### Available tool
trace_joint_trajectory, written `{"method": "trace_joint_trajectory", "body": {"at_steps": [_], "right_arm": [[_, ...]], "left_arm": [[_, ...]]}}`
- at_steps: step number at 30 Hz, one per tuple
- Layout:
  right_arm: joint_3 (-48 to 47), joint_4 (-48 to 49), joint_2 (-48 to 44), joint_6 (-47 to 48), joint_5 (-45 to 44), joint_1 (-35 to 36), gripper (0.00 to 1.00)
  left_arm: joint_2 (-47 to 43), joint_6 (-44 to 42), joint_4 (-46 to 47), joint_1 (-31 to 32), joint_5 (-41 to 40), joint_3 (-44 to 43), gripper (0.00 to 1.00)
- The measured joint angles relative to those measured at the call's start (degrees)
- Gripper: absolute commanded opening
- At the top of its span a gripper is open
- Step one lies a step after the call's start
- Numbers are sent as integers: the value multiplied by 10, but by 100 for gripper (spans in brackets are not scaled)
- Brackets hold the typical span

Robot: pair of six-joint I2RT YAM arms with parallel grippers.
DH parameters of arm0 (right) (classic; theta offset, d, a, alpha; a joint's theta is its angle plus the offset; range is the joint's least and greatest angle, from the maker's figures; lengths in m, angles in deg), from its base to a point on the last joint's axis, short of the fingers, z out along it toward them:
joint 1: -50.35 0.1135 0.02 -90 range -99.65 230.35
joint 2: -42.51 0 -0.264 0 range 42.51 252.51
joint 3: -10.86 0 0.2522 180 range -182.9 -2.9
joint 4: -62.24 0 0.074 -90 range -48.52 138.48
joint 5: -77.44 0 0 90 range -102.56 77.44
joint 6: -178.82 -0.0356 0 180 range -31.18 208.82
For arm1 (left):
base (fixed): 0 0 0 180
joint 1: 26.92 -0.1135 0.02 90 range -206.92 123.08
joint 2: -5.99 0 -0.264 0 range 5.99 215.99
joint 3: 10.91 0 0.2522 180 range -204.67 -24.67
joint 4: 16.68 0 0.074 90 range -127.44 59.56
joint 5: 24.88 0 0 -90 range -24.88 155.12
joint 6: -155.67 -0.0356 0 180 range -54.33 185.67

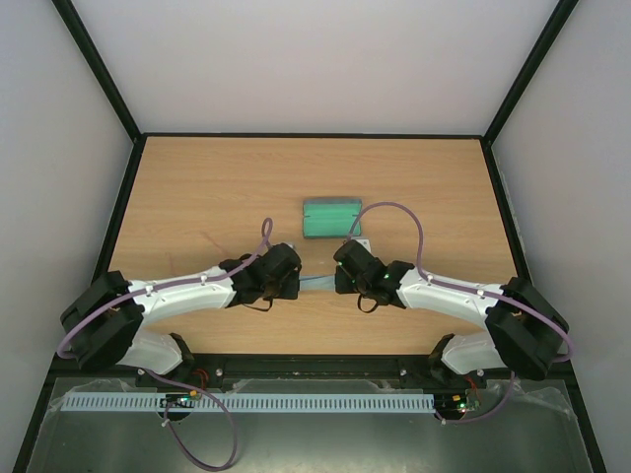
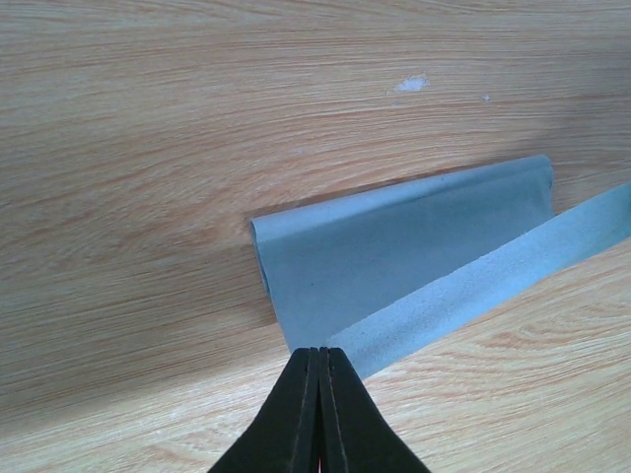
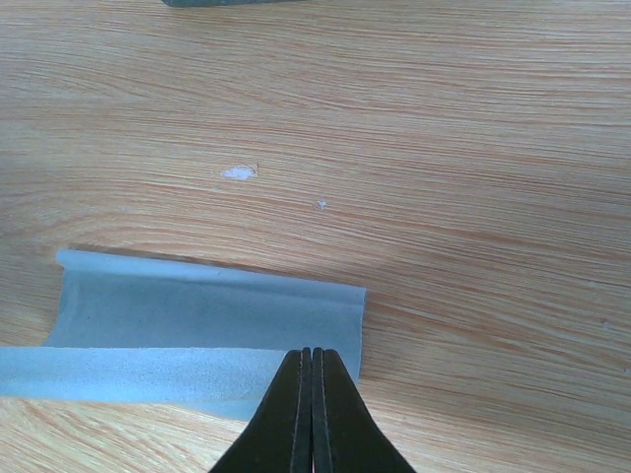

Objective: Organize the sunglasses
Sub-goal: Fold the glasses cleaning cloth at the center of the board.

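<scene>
The sunglasses do not show in any view, so their place cannot be told. What lies in the middle of things is a light blue, soft square cloth (image 2: 394, 256), spread on the table between the two arms, with its far side curled up in a low roll and its near edge lifted off the wood as a paler, grainy band.

The left gripper (image 2: 320, 353) has its black fingers pressed together on one near corner of that cloth. The right gripper (image 3: 313, 353) has its fingers pressed together in the same way on the opposite near corner. Both pinch the thin fabric, and the raised band runs between them.

From above, the two wrists face each other low over the table's near half, with a sliver of the cloth showing in the gap.

Beyond the cloth, towards the back, lies a greenish oblong case (image 1: 330, 217), apart from the cloth and both grippers.

All rests on a light wooden table (image 1: 197, 197) with a small white chip (image 3: 238, 172) in its surface just past the cloth.
</scene>
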Motion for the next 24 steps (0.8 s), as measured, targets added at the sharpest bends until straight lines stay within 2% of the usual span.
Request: {"method": "trace_joint_trajectory", "body": {"at_steps": [24], "right_arm": [[3, 4, 6, -2, 0, 0, 1]], "left_arm": [[24, -3, 3, -3, -15, -9, 2]]}}
